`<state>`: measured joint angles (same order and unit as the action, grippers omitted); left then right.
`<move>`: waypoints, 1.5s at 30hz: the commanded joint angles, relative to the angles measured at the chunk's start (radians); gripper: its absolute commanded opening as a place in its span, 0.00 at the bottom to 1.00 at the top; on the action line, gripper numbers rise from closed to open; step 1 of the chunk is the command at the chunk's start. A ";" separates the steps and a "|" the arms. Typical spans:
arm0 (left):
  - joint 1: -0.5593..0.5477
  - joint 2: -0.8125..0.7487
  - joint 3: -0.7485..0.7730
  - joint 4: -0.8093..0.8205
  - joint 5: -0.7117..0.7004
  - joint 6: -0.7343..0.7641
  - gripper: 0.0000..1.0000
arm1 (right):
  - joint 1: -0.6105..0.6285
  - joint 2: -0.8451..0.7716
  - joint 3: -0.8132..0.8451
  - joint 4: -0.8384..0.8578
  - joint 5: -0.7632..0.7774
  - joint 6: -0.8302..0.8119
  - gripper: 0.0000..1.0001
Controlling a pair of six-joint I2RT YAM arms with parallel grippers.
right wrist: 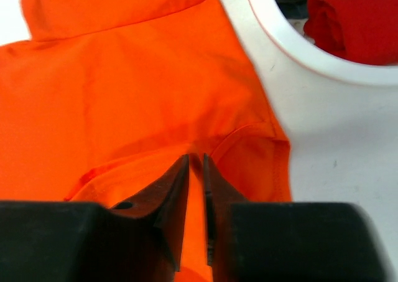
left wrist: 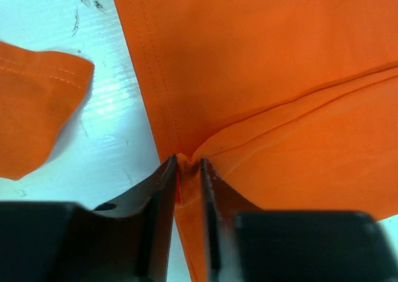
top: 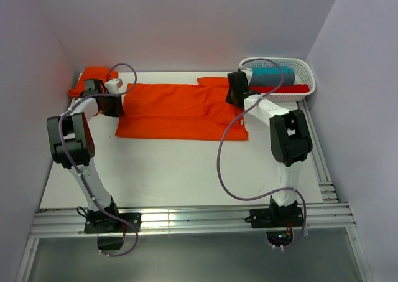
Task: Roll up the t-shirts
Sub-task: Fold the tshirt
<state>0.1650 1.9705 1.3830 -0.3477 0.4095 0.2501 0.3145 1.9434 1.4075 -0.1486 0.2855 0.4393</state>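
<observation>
With the orange t-shirt (top: 180, 111) flat across the table (top: 186, 176), my left gripper (left wrist: 188, 165) narrowly pinching its puckered edge and my right gripper (right wrist: 195, 160) even narrower, grip unclear, I'd move both ends together, level and taut.
</observation>
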 commanded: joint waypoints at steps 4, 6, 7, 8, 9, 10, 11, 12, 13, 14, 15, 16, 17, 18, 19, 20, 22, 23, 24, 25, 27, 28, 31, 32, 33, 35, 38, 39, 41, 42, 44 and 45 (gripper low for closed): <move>0.005 -0.019 0.034 0.064 -0.038 -0.034 0.51 | 0.001 0.057 0.137 -0.052 0.078 -0.017 0.46; 0.010 -0.047 0.030 0.079 -0.073 -0.057 0.62 | 0.003 0.055 0.154 -0.081 0.101 -0.013 0.57; 0.014 -0.056 0.036 0.075 -0.075 -0.063 0.65 | 0.003 0.043 0.166 -0.092 0.107 -0.004 0.60; 0.027 -0.062 0.045 0.067 -0.080 -0.071 0.68 | 0.000 0.037 0.168 -0.106 0.112 0.005 0.62; 0.036 -0.070 0.069 0.047 -0.083 -0.083 0.69 | -0.002 0.025 0.168 -0.133 0.115 0.018 0.64; 0.044 -0.073 0.085 -0.012 -0.072 -0.083 0.69 | -0.003 -0.007 0.151 -0.147 0.113 0.042 0.64; 0.062 -0.078 0.102 -0.054 -0.055 -0.075 0.70 | -0.008 -0.024 0.140 -0.164 0.112 0.052 0.64; 0.071 -0.090 0.103 -0.088 -0.026 -0.049 0.70 | -0.008 -0.044 0.127 -0.208 0.103 0.067 0.65; 0.079 -0.096 0.100 -0.158 -0.018 -0.028 0.70 | -0.009 -0.087 0.087 -0.230 0.089 0.099 0.65; 0.085 -0.116 0.081 -0.183 -0.012 0.010 0.70 | -0.009 -0.113 0.056 -0.247 0.069 0.111 0.65; 0.087 -0.125 0.064 -0.203 0.000 0.027 0.71 | -0.011 -0.168 0.021 -0.253 0.058 0.124 0.65; 0.090 -0.139 0.044 -0.223 0.014 0.041 0.71 | -0.012 -0.199 -0.060 -0.255 0.038 0.157 0.65; 0.096 -0.160 0.009 -0.250 0.023 0.052 0.72 | -0.011 -0.231 -0.108 -0.247 0.023 0.173 0.65; 0.097 -0.168 -0.004 -0.272 0.031 0.075 0.72 | -0.014 -0.297 -0.204 -0.226 0.006 0.188 0.65; 0.097 -0.174 -0.016 -0.287 0.049 0.081 0.72 | -0.015 -0.326 -0.250 -0.218 -0.032 0.219 0.65; 0.099 -0.182 -0.033 -0.313 0.055 0.089 0.72 | -0.017 -0.355 -0.296 -0.189 -0.048 0.234 0.65; 0.099 -0.183 -0.048 -0.321 0.060 0.084 0.73 | -0.018 -0.428 -0.422 -0.151 -0.094 0.265 0.66; 0.099 -0.179 -0.053 -0.332 0.066 0.077 0.73 | -0.018 -0.443 -0.455 -0.128 -0.120 0.274 0.66; 0.099 -0.174 -0.058 -0.335 0.068 0.074 0.73 | -0.018 -0.472 -0.513 -0.114 -0.130 0.289 0.66; 0.100 -0.171 -0.064 -0.332 0.068 0.068 0.73 | -0.018 -0.484 -0.540 -0.096 -0.140 0.295 0.68; 0.099 -0.159 -0.087 -0.307 0.061 0.049 0.73 | -0.020 -0.508 -0.597 -0.052 -0.169 0.306 0.68; 0.099 -0.144 -0.091 -0.306 0.072 0.037 0.73 | -0.026 -0.511 -0.610 -0.033 -0.184 0.314 0.69; 0.099 -0.119 -0.091 -0.300 0.080 0.015 0.73 | -0.038 -0.514 -0.645 0.000 -0.209 0.329 0.71; 0.099 -0.110 -0.093 -0.294 0.075 0.005 0.73 | -0.041 -0.509 -0.651 0.015 -0.224 0.331 0.71; 0.100 -0.108 -0.094 -0.283 0.072 0.002 0.73 | -0.045 -0.505 -0.656 0.021 -0.227 0.332 0.71; 0.099 -0.095 -0.093 -0.284 0.074 -0.009 0.73 | -0.057 -0.497 -0.657 0.035 -0.230 0.335 0.71; 0.099 -0.079 -0.098 -0.283 0.084 -0.021 0.72 | -0.077 -0.463 -0.657 0.066 -0.258 0.342 0.72; 0.099 -0.076 -0.101 -0.280 0.084 -0.023 0.72 | -0.081 -0.459 -0.657 0.075 -0.266 0.348 0.72; 0.100 -0.068 -0.107 -0.277 0.081 -0.032 0.71 | -0.084 -0.445 -0.657 0.087 -0.272 0.351 0.71; 0.099 -0.067 -0.110 -0.275 0.080 -0.032 0.70 | -0.089 -0.431 -0.651 0.087 -0.273 0.354 0.71; 0.099 -0.064 -0.117 -0.266 0.072 -0.037 0.69 | -0.091 -0.417 -0.650 0.089 -0.273 0.355 0.70; 0.100 -0.064 -0.122 -0.264 0.068 -0.038 0.69 | -0.091 -0.416 -0.651 0.090 -0.272 0.360 0.69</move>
<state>0.2649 1.9015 1.2732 -0.6373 0.4591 0.2302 0.2317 1.5127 0.7513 -0.0978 0.0273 0.7811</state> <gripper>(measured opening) 0.695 0.697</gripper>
